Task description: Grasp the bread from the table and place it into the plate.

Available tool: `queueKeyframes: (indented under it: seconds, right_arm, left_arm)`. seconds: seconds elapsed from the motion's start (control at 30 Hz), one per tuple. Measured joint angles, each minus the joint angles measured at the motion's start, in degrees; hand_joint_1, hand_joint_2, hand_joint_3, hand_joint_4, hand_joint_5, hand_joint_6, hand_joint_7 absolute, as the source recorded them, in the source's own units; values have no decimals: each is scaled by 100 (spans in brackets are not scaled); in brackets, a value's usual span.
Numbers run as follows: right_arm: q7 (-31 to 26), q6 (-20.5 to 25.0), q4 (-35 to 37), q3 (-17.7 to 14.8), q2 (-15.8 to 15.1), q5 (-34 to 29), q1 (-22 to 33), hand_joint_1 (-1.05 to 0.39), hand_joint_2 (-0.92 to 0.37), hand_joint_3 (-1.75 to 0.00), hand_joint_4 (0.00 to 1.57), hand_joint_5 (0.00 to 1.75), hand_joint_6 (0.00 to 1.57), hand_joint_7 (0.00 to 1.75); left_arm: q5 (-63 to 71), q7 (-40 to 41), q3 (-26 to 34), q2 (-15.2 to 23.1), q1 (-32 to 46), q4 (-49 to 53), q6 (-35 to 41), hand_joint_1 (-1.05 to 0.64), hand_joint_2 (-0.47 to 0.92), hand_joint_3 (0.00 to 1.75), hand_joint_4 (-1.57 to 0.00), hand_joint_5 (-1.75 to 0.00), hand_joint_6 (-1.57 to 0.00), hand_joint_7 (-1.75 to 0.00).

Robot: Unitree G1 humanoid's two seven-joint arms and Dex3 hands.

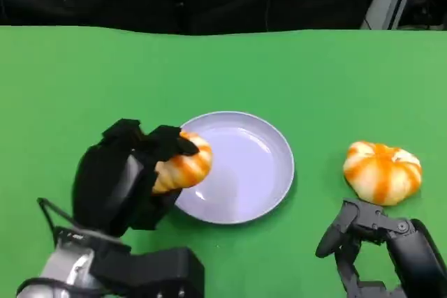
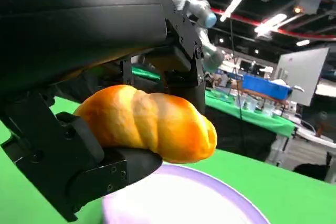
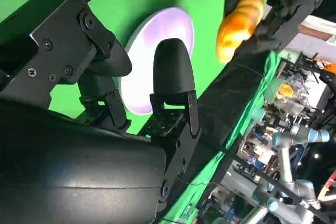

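Observation:
My left hand (image 1: 129, 176) grips an orange, twisted bread roll (image 1: 183, 165) and holds it over the left rim of the lilac plate (image 1: 258, 172). In the left wrist view the bread roll (image 2: 152, 124) sits between the black fingers (image 2: 84, 161), lifted above the plate (image 2: 210, 198). The right wrist view shows the held bread (image 3: 239, 22) beside the plate (image 3: 157, 30). My right hand (image 1: 380, 246) hovers at the front right with fingers apart, holding nothing.
A round orange-and-white striped bun (image 1: 382, 170) lies on the green table (image 1: 105, 75) right of the plate, just beyond my right hand. The table's far edge meets a dark backdrop.

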Motion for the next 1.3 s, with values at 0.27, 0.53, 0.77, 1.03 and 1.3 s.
queueKeyframes:
  seconds: [0.27, 0.53, 0.77, 1.03, 1.3]
  right_arm:
    - [1, -13, -14, 6, 0, 7, 10, 10, -31, -144, 84, 163, 80, 134]
    - [2, -13, -46, 8, -3, 2, 51, 10, -31, -144, 84, 164, 80, 134]
    - [3, -23, -72, 6, -10, -2, 57, 9, -32, -143, 86, 162, 81, 133]
    - [6, -21, -91, 5, -27, -6, 69, 10, -32, -143, 85, 161, 81, 133]
    - [13, -15, -97, -7, -52, 14, 83, 10, -34, -141, 83, 162, 80, 133]
  left_arm:
    - [57, 24, -365, -223, -909, 882, -24, -18, 36, 125, -83, -175, -79, -145]
    - [-106, -339, -643, -657, -1489, 1713, 234, -27, 83, 44, -49, -112, -46, -35]
    - [-85, -2263, -966, -541, -1559, 1116, 1287, -78, 92, 34, -2, -19, -5, -1]
    - [-19, -3653, -1130, -398, -1525, 485, 2087, -101, 92, 52, 0, 0, 0, 0]
    - [-68, -3874, -1098, -11, -1237, -272, 2060, -97, 92, 53, -1, -1, -2, -1]
